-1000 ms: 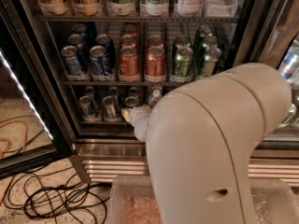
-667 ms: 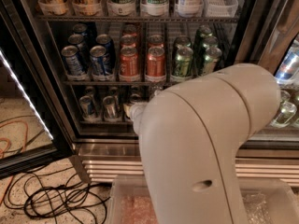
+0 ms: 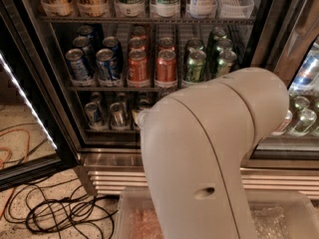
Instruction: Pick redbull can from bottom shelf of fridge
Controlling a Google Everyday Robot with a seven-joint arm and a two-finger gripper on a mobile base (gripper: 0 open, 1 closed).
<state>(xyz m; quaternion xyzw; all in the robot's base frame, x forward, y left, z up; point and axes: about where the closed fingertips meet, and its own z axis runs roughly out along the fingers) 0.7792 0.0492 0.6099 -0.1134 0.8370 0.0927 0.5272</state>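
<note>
Camera view: gripper (image 3: 140, 118) at bottom shelf (image 3: 107, 130) just beside redbull can (image 3: 118, 116), mostly behind arm (image 3: 209, 148), grip untellable.

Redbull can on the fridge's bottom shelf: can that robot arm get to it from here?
Probably yes. The fridge is open, and the hand is at the bottom shelf, beside a redbull can; the big arm hides most of the hand.

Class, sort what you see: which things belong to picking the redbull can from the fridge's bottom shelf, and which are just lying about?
Job: redbull can; bottom shelf; fridge; gripper, out of sight behind the arm reaching to that shelf.
Lying about: soda cans; floor cables.
</note>
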